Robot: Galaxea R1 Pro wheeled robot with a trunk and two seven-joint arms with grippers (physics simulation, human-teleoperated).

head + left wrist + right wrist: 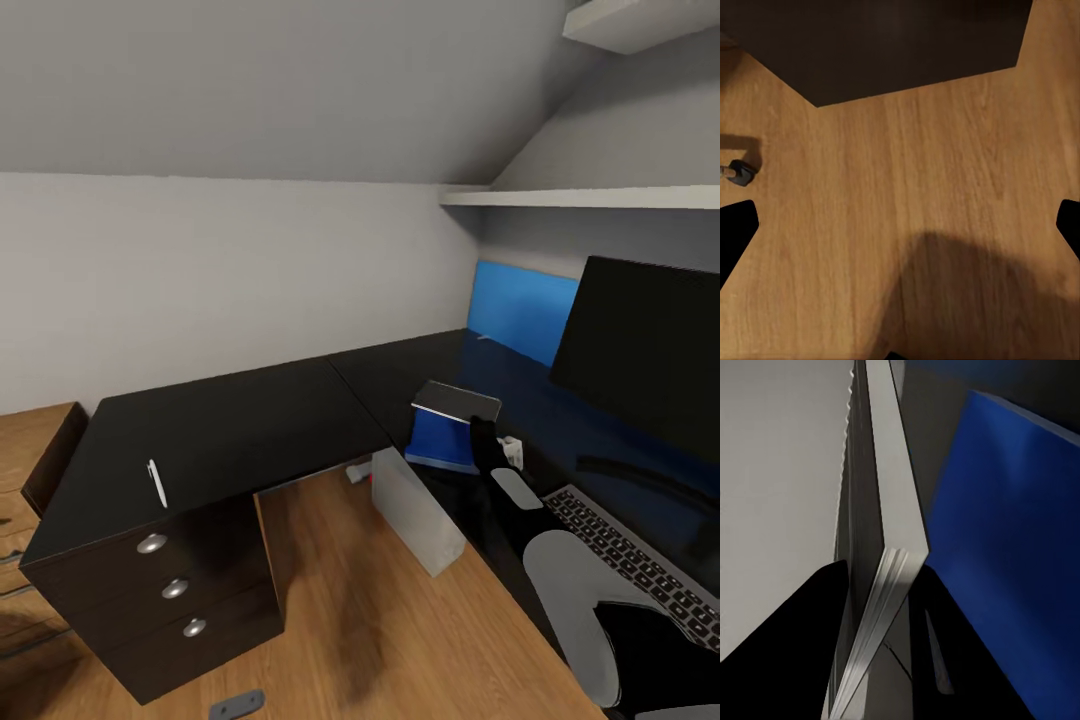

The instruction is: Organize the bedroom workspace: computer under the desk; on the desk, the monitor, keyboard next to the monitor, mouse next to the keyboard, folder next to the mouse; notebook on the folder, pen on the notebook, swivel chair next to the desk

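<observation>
1. Room: attic bedroom with a sloped grey-white ceiling, plain white wall, light wood floor (pixel 340 600), and two white wall shelves (pixel 590 197) at the upper right of the head view.
2. Surface: long black L-shaped counter (pixel 250 420), glossy top, with three black drawers carrying round silver knobs (pixel 175 588) at its left end.
3. A thin short white pen (pixel 156 483) lies alone on the left wing of the counter, above the drawers, well apart from the other items.
4. A plain pale grey-white boxy computer tower (pixel 415 510) stands on the floor at the inner corner of the counter, partly under its edge.
5. A flat bright blue folder (pixel 440 440) lies on the right wing. A wide black-fronted monitor (pixel 645 350) stands behind it to the right, and a slim dark-keyed keyboard (pixel 640 560) lies in front of the monitor.
6. A blue panel (pixel 520 310) shows against the wall behind the monitor.
7. Right pincer (pixel 487 432) is clamped on a small thin dark-covered notebook (pixel 456 400); the right wrist view shows its pale page edges (pixel 881 607) between the black fingers (pixel 787 645). The notebook is held above the folder; contact cannot be told.
8. Left pincer (pixel 900 232) is spread wide, its black fingertips at the frame edges, over bare floor beside a corner of the black drawer unit (pixel 885 45). A small dark castor-like object (pixel 739 172) sits on the floor.
</observation>
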